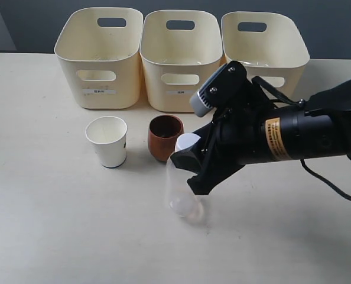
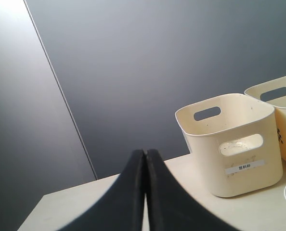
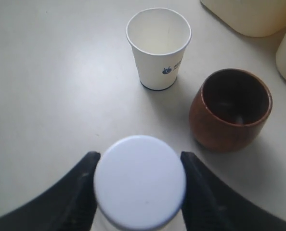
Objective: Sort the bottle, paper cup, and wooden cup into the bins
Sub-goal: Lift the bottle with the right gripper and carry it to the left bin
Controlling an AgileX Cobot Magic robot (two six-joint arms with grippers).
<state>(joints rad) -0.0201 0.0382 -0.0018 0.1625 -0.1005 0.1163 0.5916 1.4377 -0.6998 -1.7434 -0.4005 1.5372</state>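
Observation:
A clear bottle (image 1: 181, 189) with a white cap (image 3: 139, 188) stands on the table, and my right gripper (image 3: 139, 185) is shut on it just below the cap, a black finger on each side. The white paper cup (image 1: 107, 141) (image 3: 159, 47) stands left of the reddish-brown wooden cup (image 1: 164, 137) (image 3: 230, 109), both upright behind the bottle. Three cream bins (image 1: 98, 59) (image 1: 180, 62) (image 1: 264, 50) line the back. My left gripper (image 2: 144, 159) is shut on nothing and points past the left bin (image 2: 229, 144); it is outside the exterior view.
The right arm (image 1: 293, 136) reaches in from the right, crossing in front of the right bin. A dark wall stands behind the bins. Bare tabletop (image 1: 57, 225) spreads in front and to the left of the cups.

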